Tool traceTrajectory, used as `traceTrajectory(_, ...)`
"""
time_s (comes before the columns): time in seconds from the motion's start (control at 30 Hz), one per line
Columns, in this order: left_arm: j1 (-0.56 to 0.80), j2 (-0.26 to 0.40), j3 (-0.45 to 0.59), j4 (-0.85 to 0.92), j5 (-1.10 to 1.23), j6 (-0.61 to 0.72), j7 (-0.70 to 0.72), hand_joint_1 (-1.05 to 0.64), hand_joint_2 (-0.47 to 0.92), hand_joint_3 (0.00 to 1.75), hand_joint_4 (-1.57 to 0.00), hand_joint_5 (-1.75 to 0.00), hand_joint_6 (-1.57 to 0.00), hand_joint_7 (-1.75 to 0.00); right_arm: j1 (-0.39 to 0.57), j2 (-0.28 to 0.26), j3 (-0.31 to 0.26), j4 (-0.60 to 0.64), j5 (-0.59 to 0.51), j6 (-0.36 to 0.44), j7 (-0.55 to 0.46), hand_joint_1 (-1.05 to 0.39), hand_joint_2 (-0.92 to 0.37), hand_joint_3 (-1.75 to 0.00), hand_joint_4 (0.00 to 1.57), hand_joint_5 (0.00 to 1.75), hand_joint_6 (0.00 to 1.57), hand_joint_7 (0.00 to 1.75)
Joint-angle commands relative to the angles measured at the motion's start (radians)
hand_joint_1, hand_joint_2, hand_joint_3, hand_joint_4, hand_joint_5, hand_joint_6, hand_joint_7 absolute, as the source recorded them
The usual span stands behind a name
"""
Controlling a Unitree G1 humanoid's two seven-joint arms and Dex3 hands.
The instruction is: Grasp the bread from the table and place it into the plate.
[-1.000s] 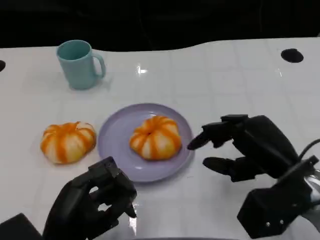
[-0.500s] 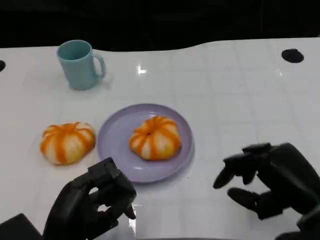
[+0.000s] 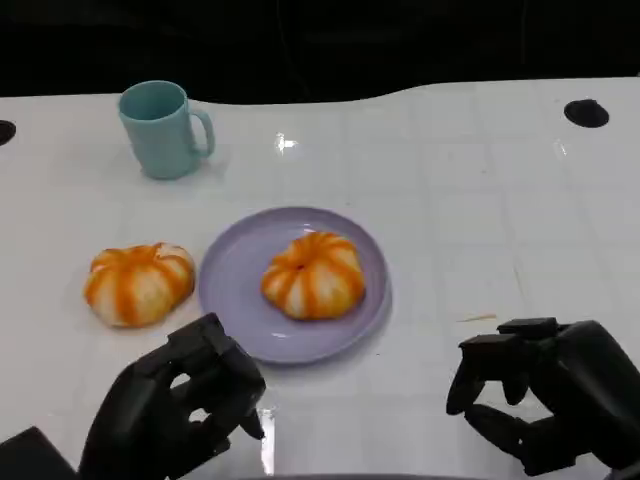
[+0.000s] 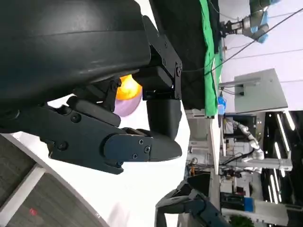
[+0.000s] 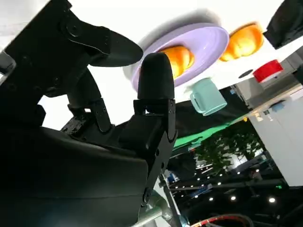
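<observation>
One orange-and-white striped bread [image 3: 313, 275] lies on the lilac plate [image 3: 235, 280] in the middle of the table. A second, similar bread [image 3: 138, 283] sits on the table just left of the plate. My right hand [image 3: 545, 405] hovers near the front right, well clear of the plate, fingers bent and nearly closed, holding nothing. My left hand [image 3: 180, 405] is at the front left, below the loose bread, fingers curled in around nothing. The right wrist view looks past my fingers [image 5: 154, 80] to the plate [image 5: 199, 40] and both breads [image 5: 177, 56] [image 5: 244, 40].
A teal mug [image 3: 163, 128] stands at the back left, handle to the right. A dark round hole [image 3: 585, 112] marks the table's far right. The table's dark far edge runs across the top.
My right hand has drawn back from the plate's right rim toward the near right corner. The bread stays on the plate. The left hand has not moved.
</observation>
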Motion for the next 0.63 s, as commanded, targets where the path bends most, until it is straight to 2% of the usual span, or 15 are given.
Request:
traceTrajectory(0.03,0.010,0.018,0.011,0.007,0.009,-0.009,0.002,-0.55,0.92,0.30,-0.64,-1.75,-0.59,-1.50,0.005,0.001,-0.006,0.037,-0.029,-0.034,-0.063,-0.08,-0.14,-1.24,0.98,1.53,0.92,1.18)
traceTrajectory(0.63,-0.008,0.011,0.015,0.059,-0.001,-0.042,-0.015,-0.55,0.92,0.30,-0.66,-1.75,-0.61,-1.51,-0.020,-0.006,0.001,0.107,-0.053,-0.077,-0.130,-0.08,-0.10,-1.26,1.03,1.47,0.98,1.08)
